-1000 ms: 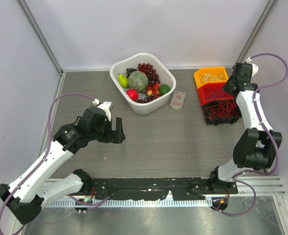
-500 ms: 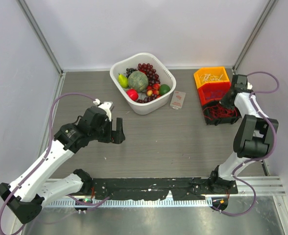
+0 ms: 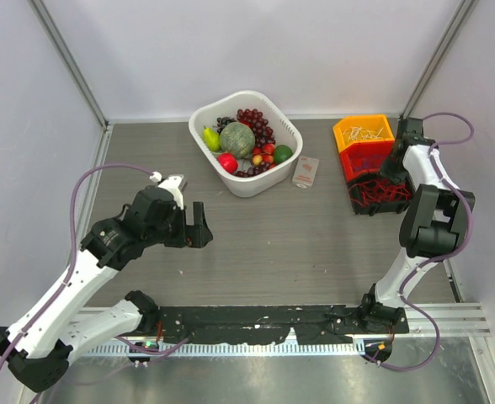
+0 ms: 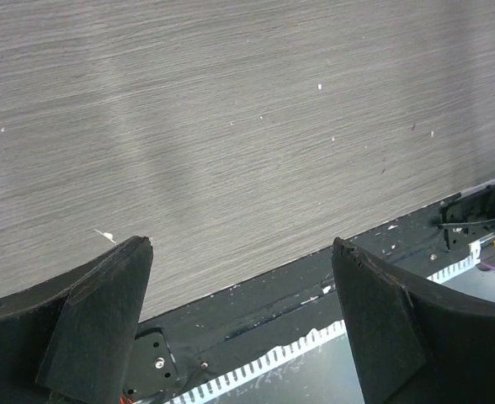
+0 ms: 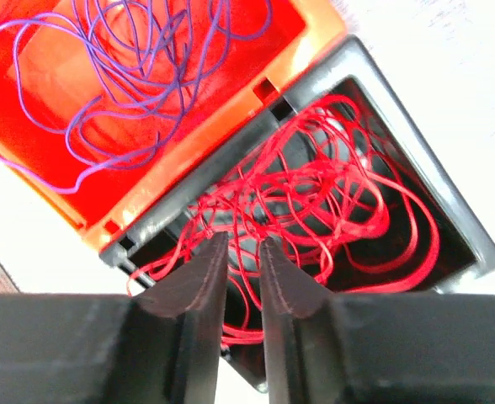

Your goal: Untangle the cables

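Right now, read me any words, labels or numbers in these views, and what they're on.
None can be read.
The small packet beside the white basket carries reddish print, too small and blurred to make out.
Nothing else shows lettering.

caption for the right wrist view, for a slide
Right claw, jaws slightly parted, over red cables in a black bin, beside purple cables in a red bin.
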Robot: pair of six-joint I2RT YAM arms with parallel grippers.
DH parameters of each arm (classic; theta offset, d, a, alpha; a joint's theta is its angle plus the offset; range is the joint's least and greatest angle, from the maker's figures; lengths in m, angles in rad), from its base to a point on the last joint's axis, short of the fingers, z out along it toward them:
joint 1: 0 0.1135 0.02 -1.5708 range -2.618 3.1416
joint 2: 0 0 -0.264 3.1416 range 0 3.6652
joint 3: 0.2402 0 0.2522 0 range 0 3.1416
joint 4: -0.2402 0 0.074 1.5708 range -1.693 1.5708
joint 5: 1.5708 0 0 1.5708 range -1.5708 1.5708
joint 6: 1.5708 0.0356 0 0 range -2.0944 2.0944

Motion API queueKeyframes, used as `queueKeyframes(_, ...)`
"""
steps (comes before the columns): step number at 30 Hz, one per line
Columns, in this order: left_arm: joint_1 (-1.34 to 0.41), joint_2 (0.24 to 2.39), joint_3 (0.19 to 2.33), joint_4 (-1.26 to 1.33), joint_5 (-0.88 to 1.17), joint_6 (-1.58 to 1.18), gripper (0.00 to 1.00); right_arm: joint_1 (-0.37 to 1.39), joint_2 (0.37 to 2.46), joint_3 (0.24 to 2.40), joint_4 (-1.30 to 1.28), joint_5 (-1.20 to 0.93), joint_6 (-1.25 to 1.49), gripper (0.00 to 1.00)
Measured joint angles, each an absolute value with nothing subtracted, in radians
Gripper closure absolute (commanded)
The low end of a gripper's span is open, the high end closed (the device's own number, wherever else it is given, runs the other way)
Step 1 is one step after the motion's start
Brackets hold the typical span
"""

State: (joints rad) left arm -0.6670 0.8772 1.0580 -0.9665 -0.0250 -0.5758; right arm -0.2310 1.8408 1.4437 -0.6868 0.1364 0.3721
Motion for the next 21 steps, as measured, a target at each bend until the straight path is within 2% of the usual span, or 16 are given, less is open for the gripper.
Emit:
queueKeyframes(2,-0.667,0.862,1.058,-0.966,-0.024,-0.593,0.08,-0.229,1.805,1.444,-0.719,0.15,0.369,0.6)
queueKeyframes(5,-0.667,0.862,1.067,-0.967,-0.021,-0.606,0.08,-0.22,1.726,1.442,-0.775,0.169,0.367,0.56)
queueKeyframes(11,-0.667,0.877,1.088,-0.957,0.006,-0.626,0.08,-0.154,1.496,1.409,-0.836,0.243,0.352,0.43)
queueKeyframes(16,-0.667,0.88,1.094,-0.904,0.031,-0.667,0.07,0.087,1.289,1.317,-0.823,0.254,0.338,0.42)
queueKeyframes(17,-0.667,0.874,1.093,-0.882,0.035,-0.678,0.06,0.15,1.245,1.288,-0.801,0.224,0.342,0.38)
queueKeyframes(18,-0.667,0.861,1.091,-0.848,0.038,-0.692,0.04,0.218,1.193,1.247,-0.773,0.185,0.348,0.22)
queueKeyframes(21,-0.667,0.806,1.084,-0.772,0.033,-0.719,0.0,0.297,1.057,1.156,-0.716,0.091,0.377,0.2)
